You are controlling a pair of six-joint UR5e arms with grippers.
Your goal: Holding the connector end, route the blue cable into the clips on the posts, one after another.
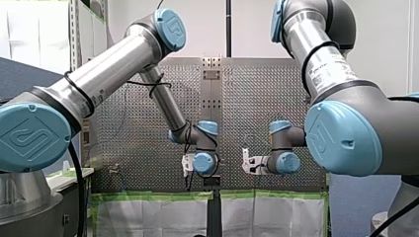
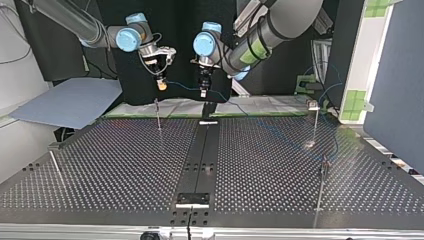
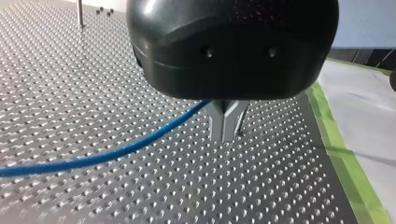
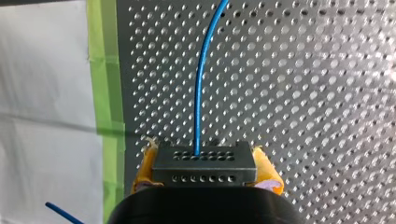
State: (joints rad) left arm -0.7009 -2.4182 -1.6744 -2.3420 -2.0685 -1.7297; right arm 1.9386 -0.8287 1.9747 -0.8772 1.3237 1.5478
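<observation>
My right gripper is shut with its yellow pads on a dark perforated connector block. The blue cable leaves the block and runs ahead over the perforated table. In the top view my right gripper hangs above a thin post, and the cable spans across to my left gripper. My left gripper has its metal fingers shut on the cable, which trails off sideways above the table. Both grippers, my left and my right, hover near the table's far edge.
More posts stand at the top view's right: one with a clip and a nearer one. A leaning rod is at its left. A dark rail runs down the middle. Green tape borders the table's edge.
</observation>
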